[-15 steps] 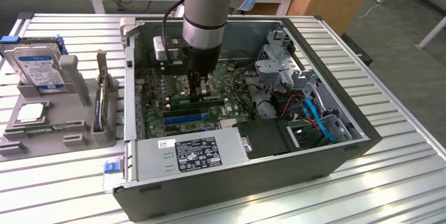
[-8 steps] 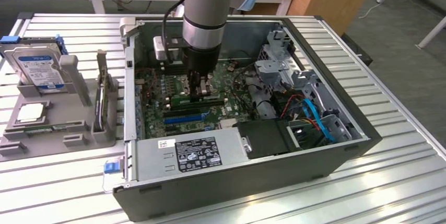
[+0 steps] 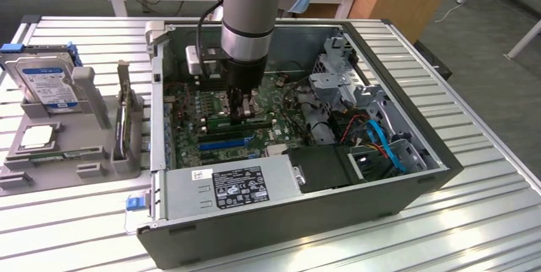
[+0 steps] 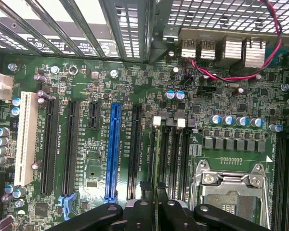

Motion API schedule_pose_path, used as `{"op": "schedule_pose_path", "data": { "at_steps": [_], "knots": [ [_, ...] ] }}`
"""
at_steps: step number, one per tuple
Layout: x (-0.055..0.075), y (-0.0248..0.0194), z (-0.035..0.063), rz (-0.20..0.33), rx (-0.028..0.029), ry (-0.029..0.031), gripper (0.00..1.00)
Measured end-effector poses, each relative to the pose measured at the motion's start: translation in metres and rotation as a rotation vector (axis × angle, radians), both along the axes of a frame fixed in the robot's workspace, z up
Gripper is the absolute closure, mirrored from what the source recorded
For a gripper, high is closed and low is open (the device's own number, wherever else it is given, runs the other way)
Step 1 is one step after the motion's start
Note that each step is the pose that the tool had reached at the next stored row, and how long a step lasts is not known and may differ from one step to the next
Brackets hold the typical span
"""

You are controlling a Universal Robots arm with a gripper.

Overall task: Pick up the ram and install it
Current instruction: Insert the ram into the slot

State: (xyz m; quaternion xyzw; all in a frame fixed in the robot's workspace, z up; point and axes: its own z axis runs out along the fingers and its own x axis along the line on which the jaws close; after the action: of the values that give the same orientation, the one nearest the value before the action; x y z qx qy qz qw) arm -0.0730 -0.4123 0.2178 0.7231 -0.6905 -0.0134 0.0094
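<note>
The big robot arm (image 3: 249,25) reaches straight down into an open computer case (image 3: 406,177) that lies on its side on the ribbed metal surface (image 3: 473,234). Down at the bottom of the arm, the jaws are squeezed close together on the ram (image 3: 241,120) — a long, thin green stick. The ram stands on its edge, right over the middle of the green motherboard (image 3: 190,120), lined up along one of the long black slots. I cannot tell if it is pushed all the way in.

In the wrist view the two black fingers (image 4: 143,207) sit side by side with just a thin gap between them. Near them runs a bright blue slot (image 4: 113,149), and farther off a white slot (image 4: 25,139). A pink wire (image 4: 274,53) loops near the edge of the board.

Inside the case, a gray power box (image 3: 232,186) with a black label sits near the front wall, and blue cables (image 3: 381,142) curl at the exterior view's right.

Off to the exterior view's left, right beside the case, a gray holder (image 3: 93,94) stands on the surface. It carries a hard drive (image 3: 47,82) with a blue label — standing upright — and a square silver chip (image 3: 38,136) lying flat.
</note>
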Motion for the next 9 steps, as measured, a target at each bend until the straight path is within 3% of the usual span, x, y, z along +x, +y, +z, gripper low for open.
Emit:
{"op": "schedule_pose_path", "data": {
  "at_steps": [4,9],
  "knots": [
    [-0.0001,0.0000,-0.0015,0.000,-0.0004,0.0048,0.87],
    [-0.0001,0.0000,-0.0016,0.000,-0.0005,0.0054,0.87]
  ]
}}
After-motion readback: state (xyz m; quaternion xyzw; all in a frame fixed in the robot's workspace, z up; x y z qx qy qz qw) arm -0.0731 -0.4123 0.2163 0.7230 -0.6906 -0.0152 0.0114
